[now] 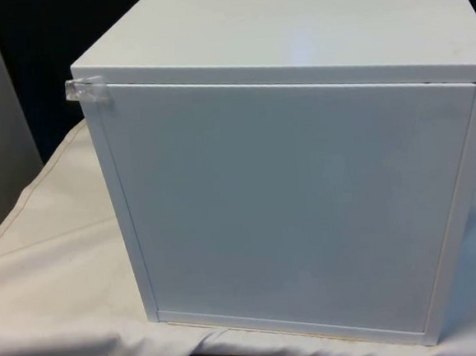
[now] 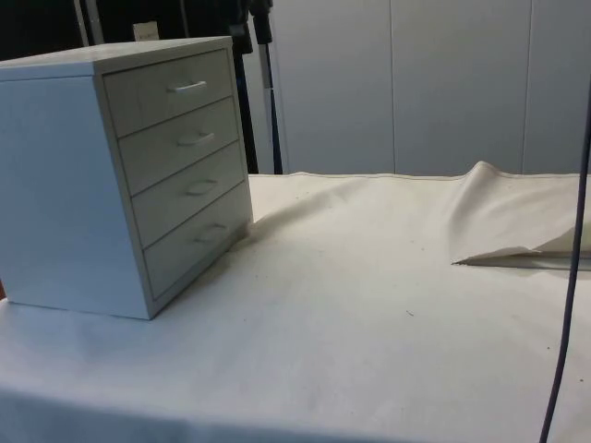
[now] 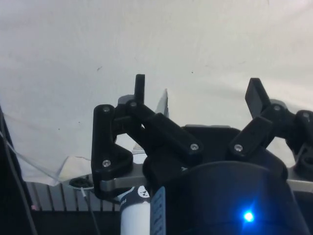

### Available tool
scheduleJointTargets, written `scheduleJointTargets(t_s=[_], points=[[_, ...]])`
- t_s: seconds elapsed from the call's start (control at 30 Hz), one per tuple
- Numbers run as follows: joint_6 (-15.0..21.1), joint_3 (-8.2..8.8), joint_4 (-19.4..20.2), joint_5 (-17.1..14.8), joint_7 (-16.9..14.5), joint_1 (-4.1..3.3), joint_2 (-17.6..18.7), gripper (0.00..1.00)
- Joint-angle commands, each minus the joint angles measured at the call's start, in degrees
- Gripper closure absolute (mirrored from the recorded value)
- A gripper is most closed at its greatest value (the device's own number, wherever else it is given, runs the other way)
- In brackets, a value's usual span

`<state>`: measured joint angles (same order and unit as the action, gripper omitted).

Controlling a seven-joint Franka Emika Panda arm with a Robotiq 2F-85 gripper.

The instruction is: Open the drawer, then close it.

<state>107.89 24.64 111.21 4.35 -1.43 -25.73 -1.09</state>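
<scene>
From my wrist view the gripper [image 3: 195, 93] hangs over bare white cloth [image 3: 98, 39], jaws spread wide with nothing between them. Farther off, the chest of drawers [image 2: 120, 175] stands at the left end of the desk [image 2: 369, 305] in the side view, all four drawers flush and shut. I'd hook the top drawer's handle [image 2: 187, 87], a slim bar, rigid and probably slick. The drawer should slide lightly, though the chest looks light enough to shift, I think.
</scene>
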Motion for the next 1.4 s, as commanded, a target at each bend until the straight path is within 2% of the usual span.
scheduleJointTargets(t_s=[0.0, 0.07, 0.23, 0.27, 0.3, 0.33, 0.53, 0.57, 0.63, 0.77, 0.87, 0.9, 1.03, 1.37], points=[[0.17, -0.06, 0.34, 0.29, 0.0, 0.0, -0.29, 0.0], [1.89, -0.29, 1.95, 1.89, 0.86, -0.17, -1.78, 0.0], [4.07, -0.52, 4.35, 3.61, 1.49, -0.17, -3.84, 0.0], [4.53, -0.57, 4.76, 3.78, 1.55, -0.17, -4.13, 0.0], [3.38, -0.4, 4.07, 2.92, 0.92, -0.17, -3.5, 0.0], [5.04, -0.57, 5.16, 3.95, 1.49, -0.17, -4.41, 0.0], [7.05, -0.63, 7.1, 4.58, 1.2, -0.17, -6.07, 0.0], [6.13, -0.52, 6.47, 3.95, 0.92, -0.17, -5.33, 0.0], [7.85, -0.63, 7.96, 4.64, 1.09, -0.11, -6.93, 0.0], [8.94, -0.69, 9.51, 4.7, 0.86, -0.11, -8.65, 0.0], [8.31, -0.57, 9.57, 4.13, 0.46, -0.17, -8.77, 0.0], [9.28, -0.69, 10.31, 4.7, 0.63, -0.11, -9.63, 0.0], [9.17, -0.74, 11.06, 4.81, 0.17, -0.11, -11.0, 0.0], [8.08, -1.03, 12.49, 5.56, -2.75, -0.17, -13.52, 0.0]])
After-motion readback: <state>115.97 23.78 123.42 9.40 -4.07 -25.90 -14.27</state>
